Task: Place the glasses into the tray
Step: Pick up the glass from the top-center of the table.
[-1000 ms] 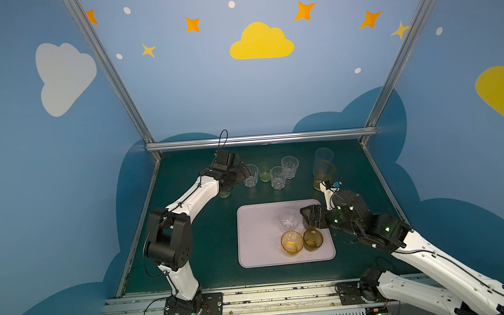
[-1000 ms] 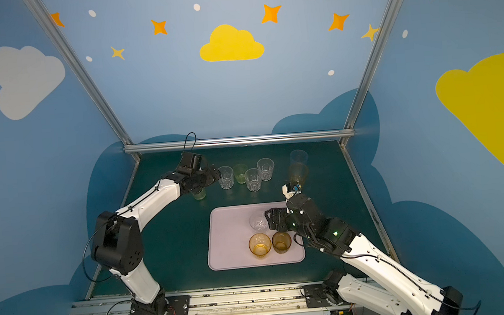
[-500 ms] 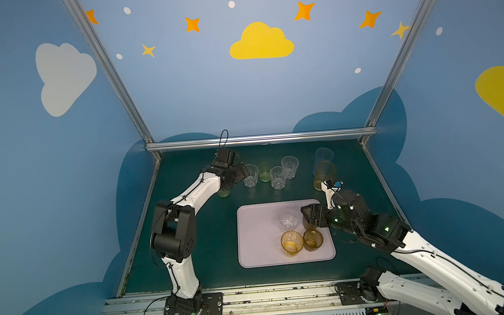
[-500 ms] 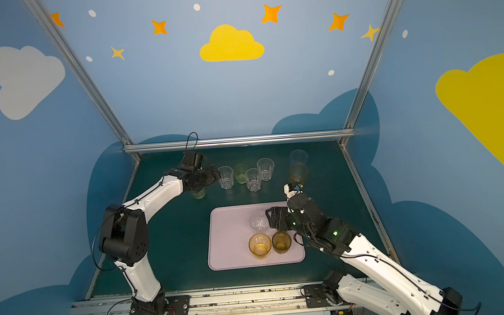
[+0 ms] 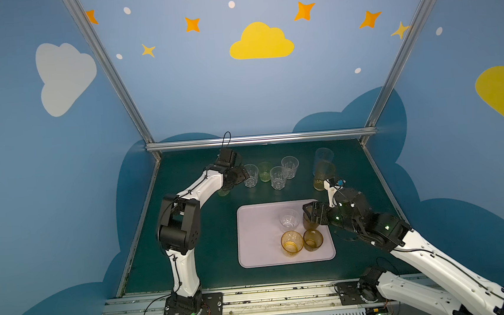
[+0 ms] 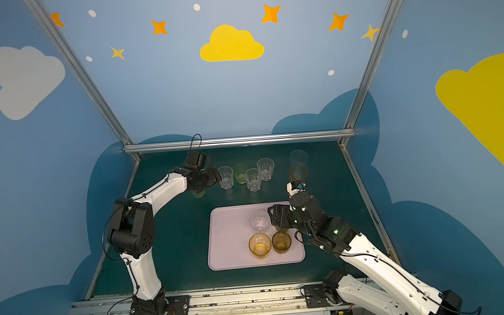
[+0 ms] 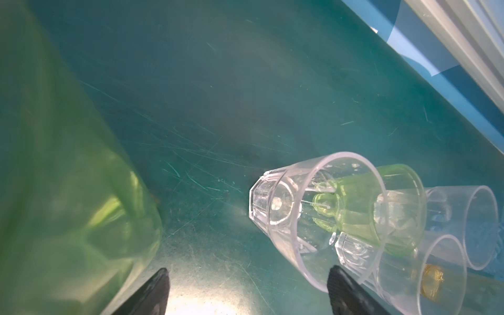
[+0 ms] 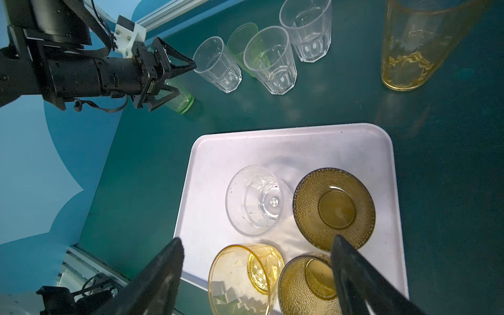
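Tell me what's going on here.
Two robot arms are moving transparent tumblers onto the flat pale lilac tray. Four short ones stand there: one clear, one amber, two brown. The right gripper hovers open above them. The left gripper, fingers open, sits beside a clear faceted tumbler in the back row. Seven more stand outside.

Bright, even light; green glass (image 7: 68,204) blurred

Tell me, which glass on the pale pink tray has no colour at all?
The short clear faceted tumbler; its neighbours on the tray are one amber tumbler and two brown tumblers.
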`<move>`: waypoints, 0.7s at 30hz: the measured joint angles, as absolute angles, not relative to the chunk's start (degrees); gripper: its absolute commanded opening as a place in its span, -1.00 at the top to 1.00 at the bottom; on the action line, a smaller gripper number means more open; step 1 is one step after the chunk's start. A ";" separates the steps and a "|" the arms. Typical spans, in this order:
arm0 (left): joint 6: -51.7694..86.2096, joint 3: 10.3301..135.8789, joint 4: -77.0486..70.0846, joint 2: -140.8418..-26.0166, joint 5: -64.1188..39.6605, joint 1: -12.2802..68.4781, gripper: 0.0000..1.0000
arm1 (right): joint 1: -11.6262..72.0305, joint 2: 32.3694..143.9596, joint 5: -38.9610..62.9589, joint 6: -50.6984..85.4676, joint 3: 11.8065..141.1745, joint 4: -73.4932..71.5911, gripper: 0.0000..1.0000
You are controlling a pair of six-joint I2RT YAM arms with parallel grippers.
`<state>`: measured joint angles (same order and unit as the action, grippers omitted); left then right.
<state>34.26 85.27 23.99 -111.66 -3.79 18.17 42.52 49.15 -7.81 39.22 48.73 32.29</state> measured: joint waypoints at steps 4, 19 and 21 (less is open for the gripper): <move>34.22 85.38 24.16 -111.66 -3.79 18.48 -0.79 | 41.82 49.54 -7.20 39.44 48.73 32.29 -0.68; 34.28 89.01 24.91 -113.14 -2.24 22.04 -0.58 | 40.07 48.93 -5.15 40.03 47.77 32.18 -0.68; 34.41 89.03 24.88 -113.82 -2.04 22.04 -0.51 | 39.90 48.38 -5.08 40.03 47.59 32.32 -0.68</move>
